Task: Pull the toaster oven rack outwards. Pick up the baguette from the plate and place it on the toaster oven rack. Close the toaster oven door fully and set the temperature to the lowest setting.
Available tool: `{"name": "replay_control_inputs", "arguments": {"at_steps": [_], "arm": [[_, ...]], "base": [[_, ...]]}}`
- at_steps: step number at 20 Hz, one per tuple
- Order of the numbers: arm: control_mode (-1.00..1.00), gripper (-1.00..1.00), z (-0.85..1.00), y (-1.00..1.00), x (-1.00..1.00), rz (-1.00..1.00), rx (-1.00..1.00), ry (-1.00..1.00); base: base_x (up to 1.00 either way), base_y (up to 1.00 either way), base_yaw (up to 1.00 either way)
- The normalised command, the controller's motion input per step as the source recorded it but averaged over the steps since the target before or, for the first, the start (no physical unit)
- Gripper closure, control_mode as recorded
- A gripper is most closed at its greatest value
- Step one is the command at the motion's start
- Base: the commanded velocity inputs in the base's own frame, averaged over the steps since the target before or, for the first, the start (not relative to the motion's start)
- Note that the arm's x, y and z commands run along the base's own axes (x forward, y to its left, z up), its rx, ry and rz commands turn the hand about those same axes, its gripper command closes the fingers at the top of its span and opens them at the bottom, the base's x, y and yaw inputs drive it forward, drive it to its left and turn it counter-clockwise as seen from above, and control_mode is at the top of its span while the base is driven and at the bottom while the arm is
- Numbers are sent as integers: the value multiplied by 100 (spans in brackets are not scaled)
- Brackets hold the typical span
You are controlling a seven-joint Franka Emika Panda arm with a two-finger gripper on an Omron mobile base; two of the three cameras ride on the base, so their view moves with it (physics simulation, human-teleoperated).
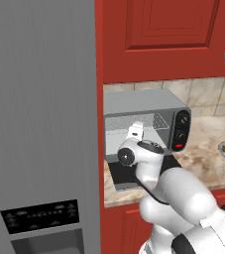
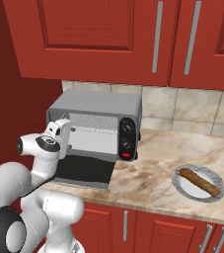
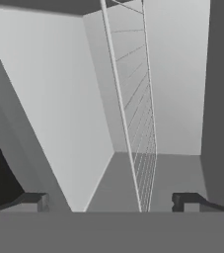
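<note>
Two dark fingertips (image 3: 32, 201) stand spread wide at the bottom of the hand view, one on either side of the toaster oven rack (image 3: 133, 123), whose wire front edge runs up between them; neither tip visibly touches it, and nothing is held. From the base views the gripper (image 2: 63, 132) sits at the mouth of the toaster oven (image 2: 98, 106), at the left part of the opening, with the white wrist just in front of it over the toaster oven door (image 2: 84, 170). That door lies folded down flat on the marble counter (image 2: 153, 168), a dark glass panel reaching toward the near counter edge.

Nearest the camera is the arm's white body, rising in front of the red lower cabinets (image 2: 148, 230). Further right on the counter, well apart from the oven, the plate (image 2: 217, 185) carries the baguette (image 2: 198, 182), lying diagonally across it.

Inside the oven cavity the rack is seated on its slides, its wires receding toward the pale back wall. The black control panel (image 2: 127, 138) on the oven's right side shows two knobs stacked above a red button. A tall grey fridge (image 1: 39, 124) stands just left of the oven, and red upper cabinets (image 2: 113, 34) hang above the tiled backsplash at the far side.
</note>
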Motion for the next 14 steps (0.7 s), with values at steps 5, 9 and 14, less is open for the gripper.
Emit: {"name": "replay_control_inputs", "arguments": {"at_steps": [5,9,14], "arm": [[-100,-100,-2,0,17,5,0,0],[-100,-100,0,0,22,5,0,0],[-100,-100,-2,0,23,4,0,0]], "base": [[0,0,0],[0,0,0],[0,0,0]]}}
